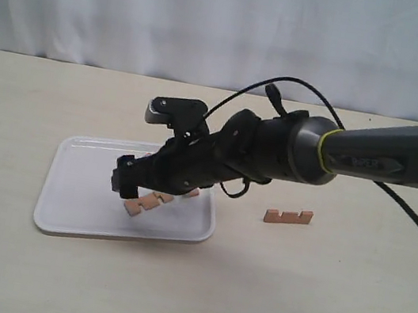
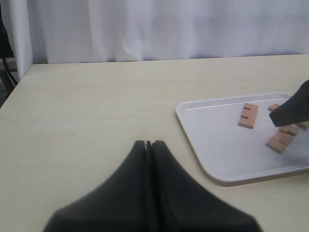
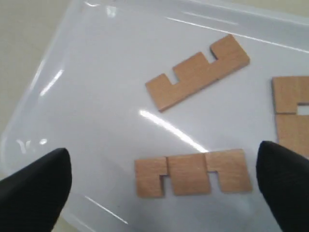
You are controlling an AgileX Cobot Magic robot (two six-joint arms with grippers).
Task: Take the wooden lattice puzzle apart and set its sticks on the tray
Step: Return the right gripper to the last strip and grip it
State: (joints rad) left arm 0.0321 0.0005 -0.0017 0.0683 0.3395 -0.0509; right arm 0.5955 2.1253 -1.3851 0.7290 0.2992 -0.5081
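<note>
On pale wooden tabletop (image 1: 330,297), right of flat white plastic tray (image 1: 77,203): one short notched reddish-brown wooden stick (image 1: 288,216), off tray, well apart from rim. Long axis runs roughly along tray's long side, notches toward far side. Right arm nearer, so judged its pick.

Right gripper (image 3: 161,164) hovers over tray, fingers wide apart, gripping nothing. Notched stick on tray (image 3: 193,173) lies flat between them. Second tray stick (image 3: 198,72) and third, partly cut off (image 3: 291,116), lie nearby.

Left gripper (image 2: 148,145) well aside, fingers pressed together, empty.
</note>
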